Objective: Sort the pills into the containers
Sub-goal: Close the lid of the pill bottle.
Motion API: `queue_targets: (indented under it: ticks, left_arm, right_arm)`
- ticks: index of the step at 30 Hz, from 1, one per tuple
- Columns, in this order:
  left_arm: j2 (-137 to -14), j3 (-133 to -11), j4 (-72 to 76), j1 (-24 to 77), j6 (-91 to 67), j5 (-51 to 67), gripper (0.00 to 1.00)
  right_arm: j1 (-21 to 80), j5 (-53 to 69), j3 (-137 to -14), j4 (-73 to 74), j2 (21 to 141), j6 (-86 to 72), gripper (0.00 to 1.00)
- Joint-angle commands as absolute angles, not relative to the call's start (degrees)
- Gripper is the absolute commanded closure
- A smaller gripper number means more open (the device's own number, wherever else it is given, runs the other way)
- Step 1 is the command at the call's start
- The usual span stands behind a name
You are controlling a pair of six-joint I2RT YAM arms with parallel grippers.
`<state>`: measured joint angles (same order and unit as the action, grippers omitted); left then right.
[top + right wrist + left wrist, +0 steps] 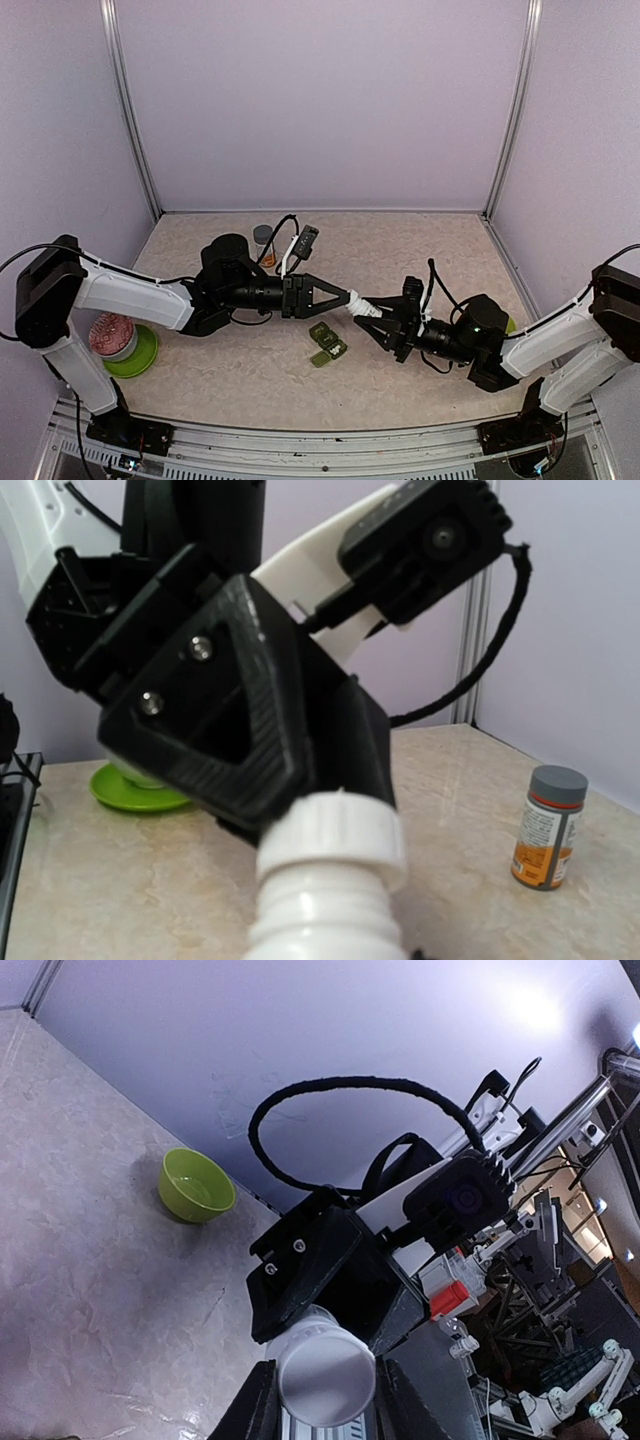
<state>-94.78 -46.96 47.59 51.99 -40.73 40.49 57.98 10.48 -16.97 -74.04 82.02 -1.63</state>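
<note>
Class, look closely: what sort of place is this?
Probably a robotics lab test cell: plain panel walls on metal frame posts, two robot arms bolted to the table edge, more robot rigs beyond the enclosure.

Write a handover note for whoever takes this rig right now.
The left gripper is shut on the ribbed cap. The right gripper is shut on the white pill bottle, which is held above the table between the arms.
The olive pill box sits on the table close by, with white pills visible in it.
The orange bottle stands at the back and the lime bowl is on the right.
Done: bottle lifted. Left: take the cap off and sort the pills into the box.
</note>
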Motion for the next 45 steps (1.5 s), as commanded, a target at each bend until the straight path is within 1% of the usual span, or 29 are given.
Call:
queue_targets:
  ticks: [1,16,24,30,39,45]
  left_arm:
    - [-95.9,-46.7,48.5,52.6,-40.5,40.9,0.72]
    - [-96.3,-47.4,47.2,52.6,-40.1,40.6,0.71]
    - [-97.6,-47.9,48.8,53.0,-41.8,41.3,0.71]
    - [-98.2,-48.1,49.5,53.0,-42.3,41.7,0.7]
    - [-97.2,-47.6,49.1,52.4,-41.9,41.0,0.51]
    - [-93.8,-46.4,47.1,50.9,-40.3,39.8,0.36]
  right_arm:
    - [58.7,11.5,-18.2,-76.9,82.1,-1.1,1.0]
    - [58.7,8.8,-17.1,-77.1,80.2,0.9,1.0]
    - [58.7,12.2,-17.7,-80.6,82.4,0.8,1.0]
    - [58.6,13.0,-18.7,-80.1,83.0,1.2,1.0]
    - [58.7,12.2,-18.4,-80.2,82.8,1.1,1.0]
    - [58.7,11.7,-17.8,-79.5,82.4,0.9,1.0]
